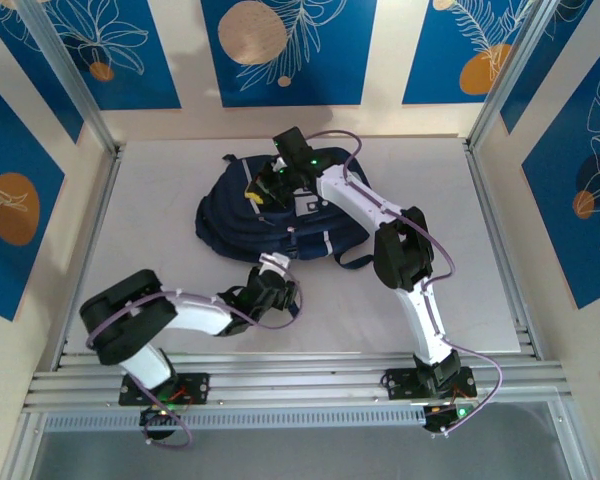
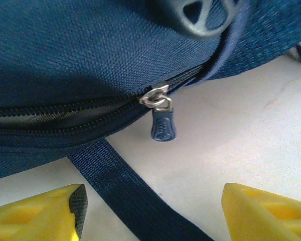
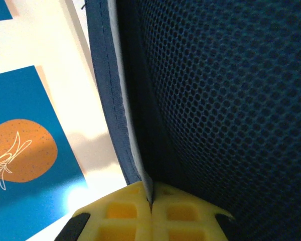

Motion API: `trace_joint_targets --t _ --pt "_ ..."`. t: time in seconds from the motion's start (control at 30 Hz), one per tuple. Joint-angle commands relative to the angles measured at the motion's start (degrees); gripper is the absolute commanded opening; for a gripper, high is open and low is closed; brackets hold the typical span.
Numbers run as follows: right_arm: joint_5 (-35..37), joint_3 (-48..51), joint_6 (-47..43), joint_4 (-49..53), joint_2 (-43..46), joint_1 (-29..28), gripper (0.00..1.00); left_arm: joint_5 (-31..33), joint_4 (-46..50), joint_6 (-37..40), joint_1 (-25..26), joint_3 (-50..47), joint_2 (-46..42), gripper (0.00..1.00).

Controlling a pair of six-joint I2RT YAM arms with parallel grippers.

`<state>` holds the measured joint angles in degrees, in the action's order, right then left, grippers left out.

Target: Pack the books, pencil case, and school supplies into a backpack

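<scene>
Backpack [image 1: 238,218] lying flat on a pale grey table [image 1: 150,210], with two robot arms working at it.

Nearest, the left gripper [image 1: 278,287] sits low at the bag's near edge, its yellow claw spread wide and holding nothing. Its wrist camera looks between the fingers at a dark strap [image 2: 121,187] lying on the table, and beyond that a navy zipper pull [image 2: 163,125] hanging from a silver slider, with the zip parted a little beside it. Farther back, mid-table, the navy bag lies under the right gripper [image 1: 260,187], whose claw is pinched closed on a fabric edge of the backpack, next to its honeycomb mesh [image 3: 231,100].
</scene>
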<state>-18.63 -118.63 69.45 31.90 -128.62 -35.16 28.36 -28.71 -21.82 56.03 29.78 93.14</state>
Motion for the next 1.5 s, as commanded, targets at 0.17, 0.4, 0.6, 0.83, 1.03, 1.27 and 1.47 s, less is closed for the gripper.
trace_joint_targets --t 0.17,0.4,0.6,0.83,1.03,1.27,1.47 --pt "-1.42 5.34 3.19 -5.31 3.1 0.97 0.0 8.3 -7.02 2.52 0.16 3.85 5.15 0.6" --pt "-1.96 10.28 4.46 -8.16 4.53 1.54 0.0 8.96 -5.78 1.38 -0.07 6.37 7.48 0.34" --pt "-2.02 11.82 3.25 -8.22 4.91 2.6 0.0 7.0 -4.55 1.26 -0.14 4.58 5.64 0.03" --pt "-0.63 11.84 -0.65 -6.61 6.64 3.95 0.0 3.16 -2.56 0.29 -1.35 1.79 2.03 0.0" --pt "1.68 11.4 -7.14 -2.25 7.88 4.91 0.19 -1.55 -1.78 0.8 -2.88 0.9 -0.32 0.0" --pt "8.64 9.9 -15.83 6.55 11.8 4.7 0.64 -6.92 -2.56 0.45 -4.1 0.7 -0.28 0.0" --pt "15.91 24.25 -14.79 3.25 26.6 6.61 0.61 -12.6 -4.24 -0.37 -4.88 0.01 -0.76 0.0"
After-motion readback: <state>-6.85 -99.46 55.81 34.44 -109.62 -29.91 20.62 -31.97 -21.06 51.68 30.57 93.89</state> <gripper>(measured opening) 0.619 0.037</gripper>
